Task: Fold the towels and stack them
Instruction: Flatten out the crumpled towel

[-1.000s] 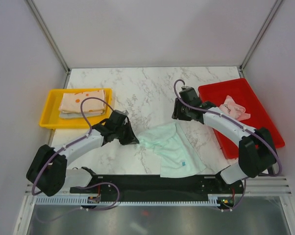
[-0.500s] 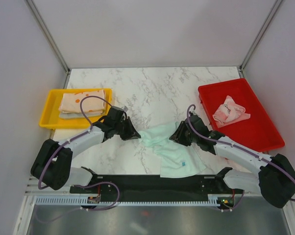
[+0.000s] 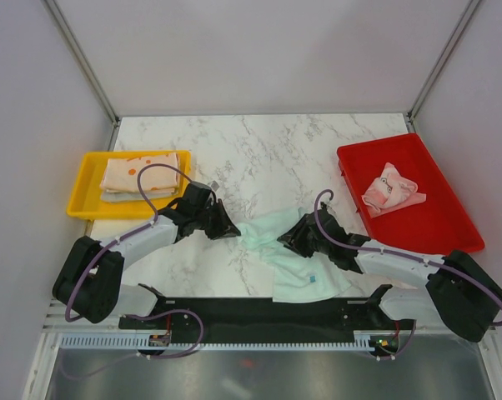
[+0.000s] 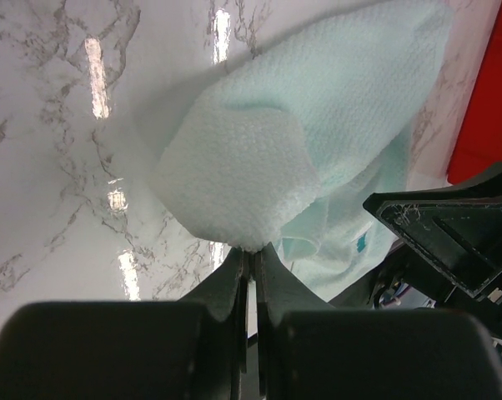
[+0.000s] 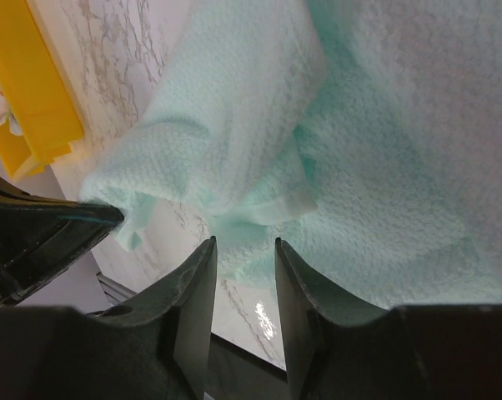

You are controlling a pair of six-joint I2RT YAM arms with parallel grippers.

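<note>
A mint green towel lies crumpled on the marble table, near the front. My left gripper is shut on its left corner and holds that corner raised; in the left wrist view the cloth bulges out from the pinched fingertips. My right gripper hovers low over the towel's upper middle. Its jaws stand apart just short of a folded edge, with nothing gripped at the right gripper. Folded towels, the top one orange-spotted, are stacked in the yellow tray. A pink patterned towel lies in the red tray.
The yellow tray sits at the table's left edge and the red tray at its right edge. The two grippers are close together, each showing in the other's wrist view: the right one, the left one. Enclosure walls surround the table.
My right arm has swung from beside the red tray down and left onto the towel's middle. The left gripper shifted slightly with the corner, bunching the towel narrower.
</note>
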